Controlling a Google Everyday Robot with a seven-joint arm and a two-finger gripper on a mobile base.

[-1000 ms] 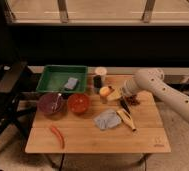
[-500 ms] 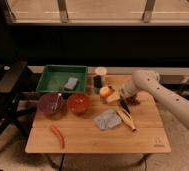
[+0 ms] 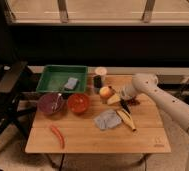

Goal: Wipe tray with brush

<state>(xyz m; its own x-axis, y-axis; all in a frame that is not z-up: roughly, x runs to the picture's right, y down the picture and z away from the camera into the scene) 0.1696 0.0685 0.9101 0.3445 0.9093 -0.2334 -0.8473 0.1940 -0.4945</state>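
Green rectangular plastic tray sits at the back left of the wooden table, with a grey-blue sponge inside. Well to its right, the slim black-handled brush lies on the wood beside a yellow banana and a crumpled grey cloth. The gripper is at the brush's upper end, jaws spread wide (contact unclear).
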